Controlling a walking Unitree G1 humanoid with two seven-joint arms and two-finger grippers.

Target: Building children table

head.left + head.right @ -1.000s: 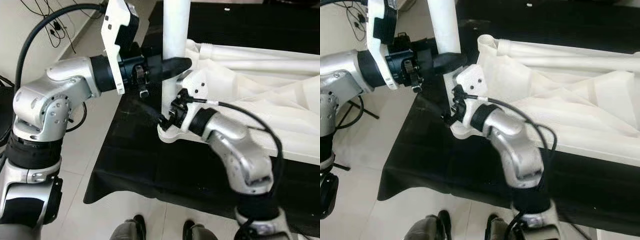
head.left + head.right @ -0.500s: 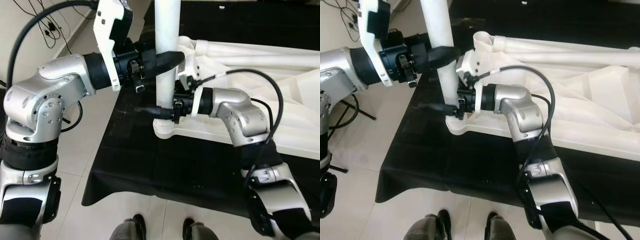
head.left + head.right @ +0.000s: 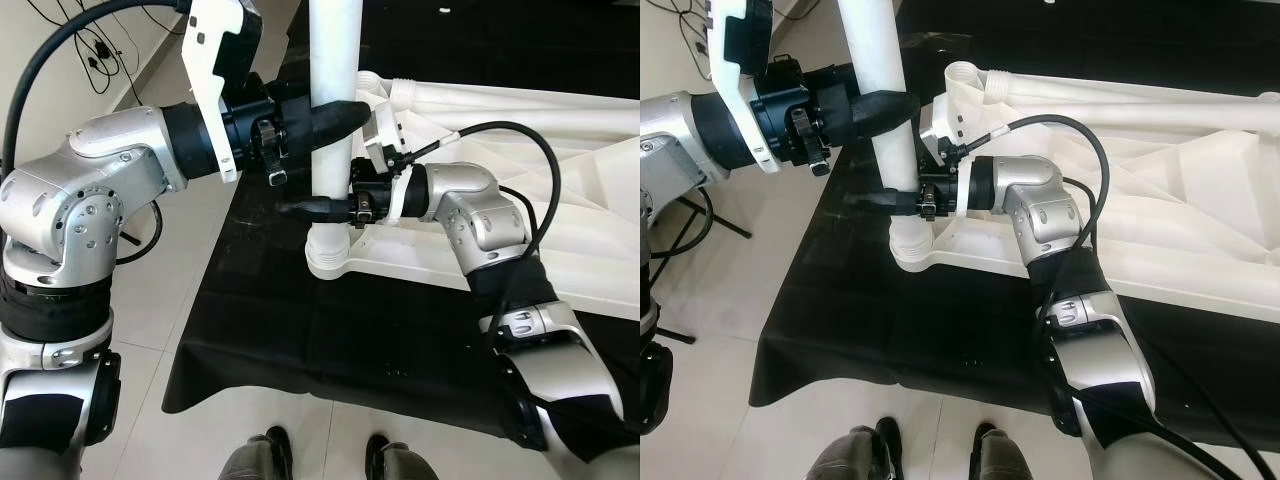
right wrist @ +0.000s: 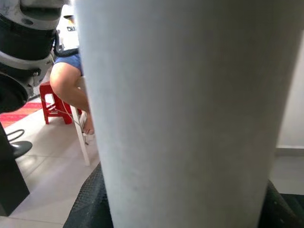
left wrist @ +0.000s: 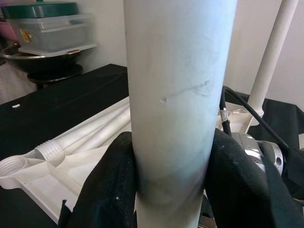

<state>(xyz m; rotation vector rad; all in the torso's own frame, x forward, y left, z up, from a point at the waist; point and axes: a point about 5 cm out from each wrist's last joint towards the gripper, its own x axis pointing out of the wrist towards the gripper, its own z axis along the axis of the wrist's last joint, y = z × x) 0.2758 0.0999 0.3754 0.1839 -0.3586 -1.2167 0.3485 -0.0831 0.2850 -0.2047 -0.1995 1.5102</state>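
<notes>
Both tools are pinching one white leg (image 3: pixel 333 90), which is standing upright in the corner socket (image 3: pixel 328 262) of the white tabletop (image 3: pixel 1200 230) lying upside down on the black-covered table (image 3: pixel 260 330), near its left edge. Left tool (image 3: pixel 340 117) is gripping higher up; right tool (image 3: pixel 315 207) is clamping just above the socket

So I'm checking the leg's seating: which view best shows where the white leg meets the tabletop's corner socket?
The right eye view: the white leg enters the corner socket there. The left eye view shows it too; both wrist views show only its shaft.
</notes>
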